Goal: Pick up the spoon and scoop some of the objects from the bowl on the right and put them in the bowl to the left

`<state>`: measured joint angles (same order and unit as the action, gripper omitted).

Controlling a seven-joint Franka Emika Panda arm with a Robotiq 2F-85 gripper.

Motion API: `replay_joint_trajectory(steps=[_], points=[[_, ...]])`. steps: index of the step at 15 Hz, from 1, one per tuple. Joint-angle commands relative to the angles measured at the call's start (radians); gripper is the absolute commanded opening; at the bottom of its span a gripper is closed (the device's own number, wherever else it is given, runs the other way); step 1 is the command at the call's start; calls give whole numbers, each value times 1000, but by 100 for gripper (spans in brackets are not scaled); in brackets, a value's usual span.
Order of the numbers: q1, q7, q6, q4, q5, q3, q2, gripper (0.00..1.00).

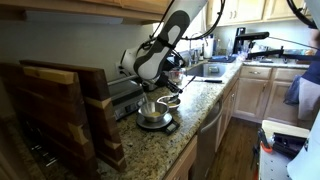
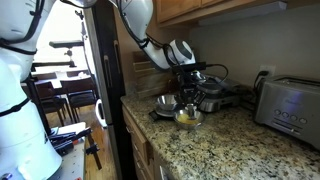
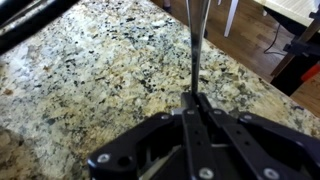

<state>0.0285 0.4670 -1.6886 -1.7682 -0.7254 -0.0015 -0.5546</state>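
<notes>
In the wrist view my gripper is shut on a thin dark spoon handle, which points away over the speckled granite counter. The spoon's scoop end is out of that view. In both exterior views the gripper hangs just above two bowls near the counter's edge. A metal bowl stands beside a bowl with yellowish contents. In an exterior view the bowls show close together under the arm.
Wooden cutting boards stand in the near foreground. A toaster sits on the counter by the wall, and a dark appliance stands behind the bowls. A sink area lies farther along the counter. Wall cabinets hang overhead.
</notes>
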Motion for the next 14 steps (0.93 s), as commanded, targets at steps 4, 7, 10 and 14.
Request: replay_joint_trajectory(steps=[4,7,10,14], points=[[12,13,60,34,-76,15,-41,2],[16,12,59,39,-100,18,-56,2],[23,12,60,47,-133,18,-78,2],[26,12,61,53,-170,19,-98,2]])
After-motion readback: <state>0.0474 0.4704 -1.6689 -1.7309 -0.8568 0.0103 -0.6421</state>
